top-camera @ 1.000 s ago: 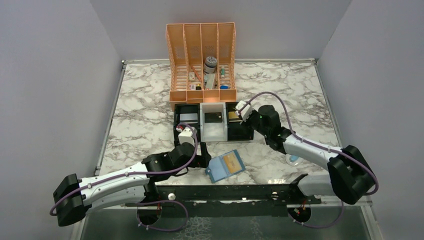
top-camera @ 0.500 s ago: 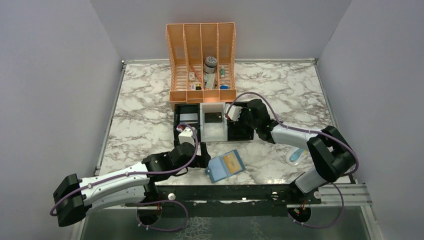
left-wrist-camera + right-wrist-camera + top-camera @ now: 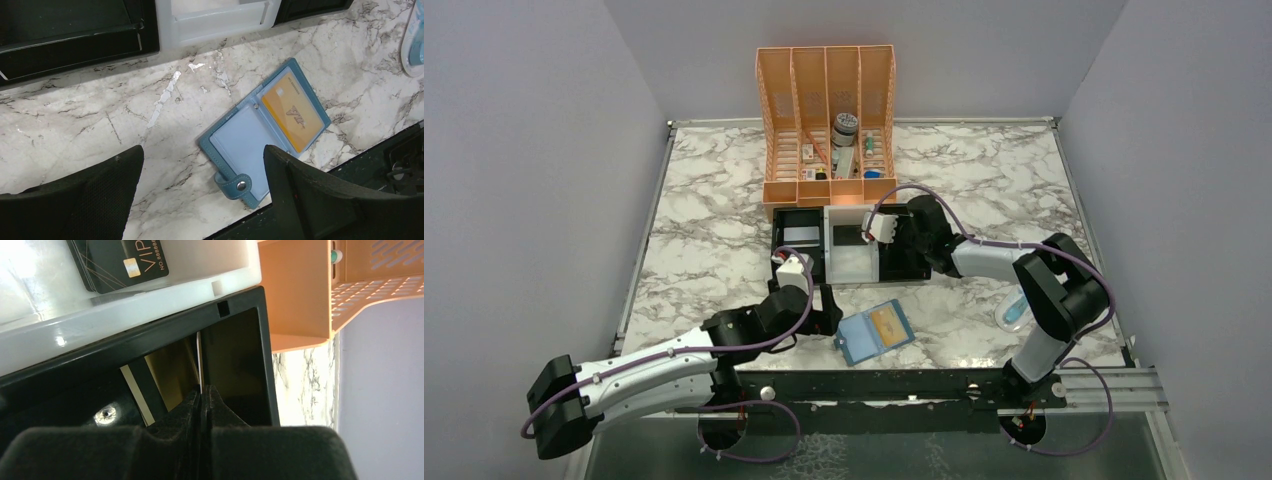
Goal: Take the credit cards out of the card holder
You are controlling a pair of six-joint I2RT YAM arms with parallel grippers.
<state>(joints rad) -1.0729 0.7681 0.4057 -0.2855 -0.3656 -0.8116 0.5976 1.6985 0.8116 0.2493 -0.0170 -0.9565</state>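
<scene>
Just ahead of the black-fingered left pincer (image 3: 200, 152) a mid-blue card holder (image 3: 240, 145) shows a gold-tan credit card (image 3: 292, 111) on the white, grey-veined marble table (image 3: 90, 125); beyond the black right pincer (image 3: 201, 394) sit a black-and-white tray (image 3: 150, 300), a dark card (image 3: 120, 262) with pale lettering and an orange rack (image 3: 300, 290).

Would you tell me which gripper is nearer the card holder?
Left: the left gripper sits beside the card holder; the right gripper is over the tray behind it.

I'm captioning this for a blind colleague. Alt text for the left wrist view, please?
An open blue card holder lies flat on the marble table, one gold credit card in its upper-right pocket, the other pocket looking empty. The left gripper hangs open near it, and a black-and-white tray runs along the top edge.
</scene>
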